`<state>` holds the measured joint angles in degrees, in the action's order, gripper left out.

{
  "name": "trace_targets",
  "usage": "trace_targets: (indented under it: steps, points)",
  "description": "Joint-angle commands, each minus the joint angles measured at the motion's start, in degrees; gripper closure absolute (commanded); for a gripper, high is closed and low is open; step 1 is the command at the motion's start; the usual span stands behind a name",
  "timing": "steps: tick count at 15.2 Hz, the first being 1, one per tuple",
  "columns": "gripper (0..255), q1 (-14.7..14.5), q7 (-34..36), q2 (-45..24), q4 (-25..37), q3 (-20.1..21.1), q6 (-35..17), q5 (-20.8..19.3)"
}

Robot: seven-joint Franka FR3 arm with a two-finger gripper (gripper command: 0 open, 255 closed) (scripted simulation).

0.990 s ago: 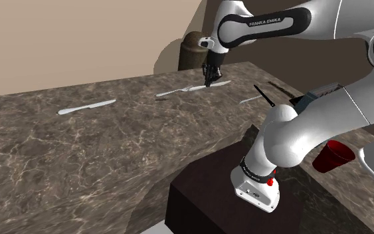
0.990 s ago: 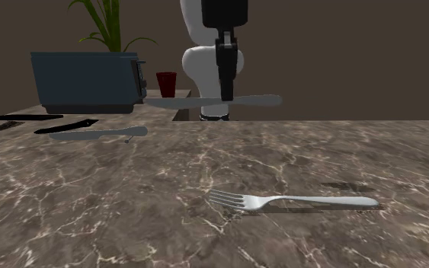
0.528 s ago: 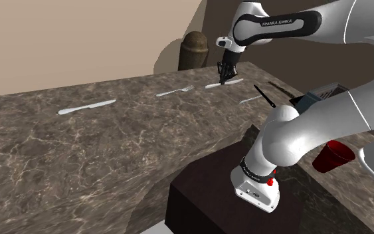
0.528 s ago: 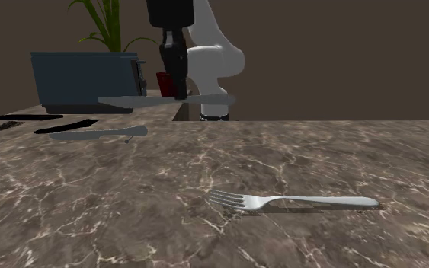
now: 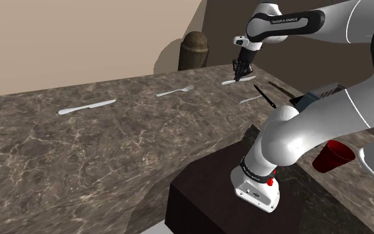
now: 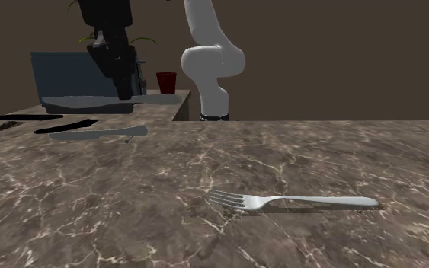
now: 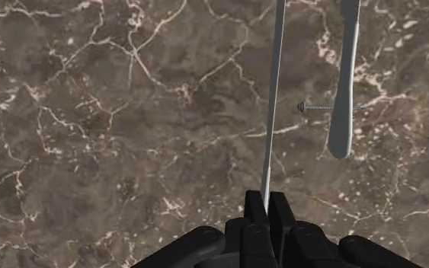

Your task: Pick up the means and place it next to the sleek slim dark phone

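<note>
My gripper [image 5: 239,72] is shut on a long, flat silver utensil [image 5: 238,80] and holds it level a little above the marble counter [image 5: 132,133]. In the second exterior view the utensil [image 6: 110,100] hangs under the gripper [image 6: 121,87] in front of the dark box. In the wrist view the utensil [image 7: 273,99] is edge-on, running straight out from the gripper [image 7: 264,217]. A slim black phone [image 5: 266,96] lies near the counter's right end, also visible as a thin phone [image 6: 65,125] just beyond a second silver utensil [image 6: 98,133].
The second silver utensil [image 7: 344,84] has a small screw [image 7: 315,107] beside it. A fork [image 5: 175,91] and another silver knife [image 5: 86,106] lie on the counter. A dark blue box [image 6: 87,80], a red cup [image 5: 333,156] and another black strip [image 6: 13,117] are nearby.
The gripper has carried the silver utensil along the counter, toward the shoulder view's right and the second exterior view's left, away from the fork and closer to the phone.
</note>
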<state>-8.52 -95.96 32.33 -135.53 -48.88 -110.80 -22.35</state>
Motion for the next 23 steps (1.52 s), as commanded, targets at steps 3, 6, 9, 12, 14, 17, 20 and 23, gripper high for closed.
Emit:
trace_targets:
  steps: [3,6,9,12,14,17,20,23]
  points:
    - [255,0.1,-6.4,-1.9,3.9,-5.7,0.6,-0.7]
    - [255,-1.1,-11.3,-4.3,7.6,-10.8,0.6,-0.3]
    - [255,-3.6,-16.5,-7.3,11.8,-17.1,0.6,0.9]
    - [255,-8.2,-22.1,-10.9,16.5,-25.5,0.6,3.0]
    - [255,-13.5,-25.8,-13.1,19.9,-33.1,0.7,4.6]
    - [255,-24.8,-29.0,-12.8,25.9,-46.7,2.0,4.3]
    - [255,-33.6,-29.4,-7.7,32.8,-55.4,4.9,-0.1]
    - [255,-40.0,-30.3,-2.3,40.6,-61.2,8.2,-4.1]
